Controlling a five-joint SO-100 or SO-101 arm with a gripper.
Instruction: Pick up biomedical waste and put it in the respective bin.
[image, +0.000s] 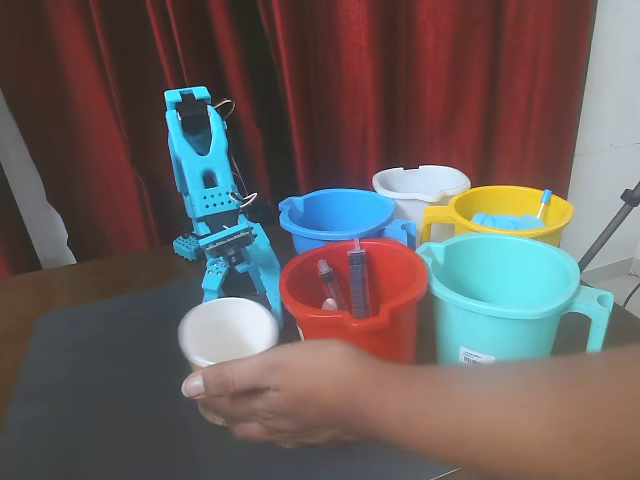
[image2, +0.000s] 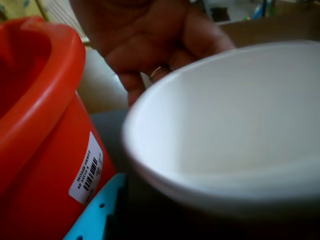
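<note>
The claw (image: 243, 283) hung low over the dark mat on the tabletop (image: 90, 300), pointing almost level just behind the paper cup (image: 228, 333). Its fingers stood wide apart, though in the fixed view they were partly hidden behind the cup's white rim, and the wrist view showed only a sliver of turquoise plastic at the bottom edge. It did not appear to hold anything.

A person's hand (image: 285, 392) gripped the cup from the front, holding it upright directly in front of the claw, and the cup's white inside filled most of the wrist view. The red bucket (image: 355, 300), with syringes (image: 345, 282) standing in it, sat just beside the claw; the turquoise bucket (image: 505, 295) stood beyond that, well apart from the claw.

The step in hand looked like the cup being presented, the pickup not yet begun. Next, the claw would probably need to close on the rim while the hand still held on, then carry the cup past the red bucket.
</note>
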